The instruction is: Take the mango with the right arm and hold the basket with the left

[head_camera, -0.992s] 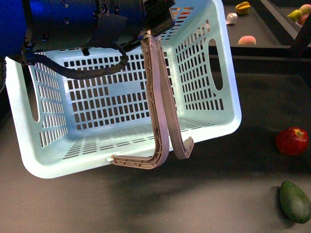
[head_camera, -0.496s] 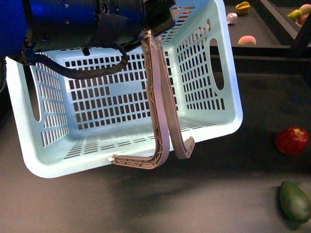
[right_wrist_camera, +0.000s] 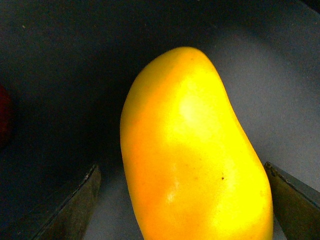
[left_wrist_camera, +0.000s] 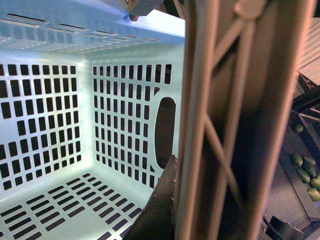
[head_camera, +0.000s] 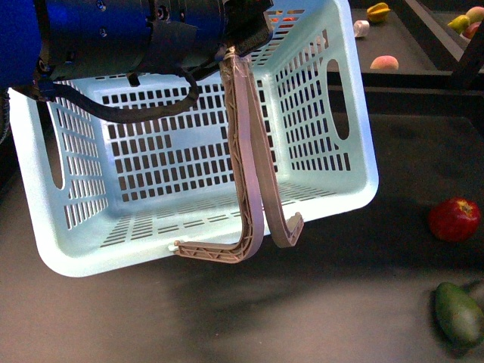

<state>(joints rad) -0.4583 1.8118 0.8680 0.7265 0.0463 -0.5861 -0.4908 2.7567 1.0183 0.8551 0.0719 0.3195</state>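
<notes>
Status: basket point(head_camera: 333, 181) is off the table, tilted, open side toward the camera. It hangs by both brownish-grey handles point(head_camera: 253, 174) from the left gripper point(head_camera: 240, 44) at 12 o'clock. Left arm point(head_camera: 113, 34) is a bulky black cylinder, blue-lit, with a black cable point(head_camera: 128, 113) looping in front of the basket's back wall. Left jaws are clenched on the handle tops. The left wrist view shows one dark finger point(left_wrist_camera: 162, 205) hard against a handle, with slotted walls and floor behind.

Surface: dark grey matte tabletop point(head_camera: 302, 318), with the basket's shadow under it. Red apple point(head_camera: 454, 219) sits at 3 o'clock of the basket, well apart. Dark green oval fruit point(head_camera: 457, 314) is at 4 o'clock.

Room: at 1 o'clock beyond the table, a dark shelf point(head_camera: 408, 45) carries a yellow starfruit point(head_camera: 378, 11), a white item point(head_camera: 361, 29) and a peach-coloured fruit point(head_camera: 384, 63). The left wrist view shows small green fruits point(left_wrist_camera: 305, 170) past the basket.

Right side: mango point(right_wrist_camera: 195, 150) lies on the grey surface point(right_wrist_camera: 280, 75) between the fingers point(right_wrist_camera: 70, 210) of the right gripper point(right_wrist_camera: 180, 185). Jaws are spread, one finger each side. One has a clear gap; the other is close to the skin, contact unclear.
</notes>
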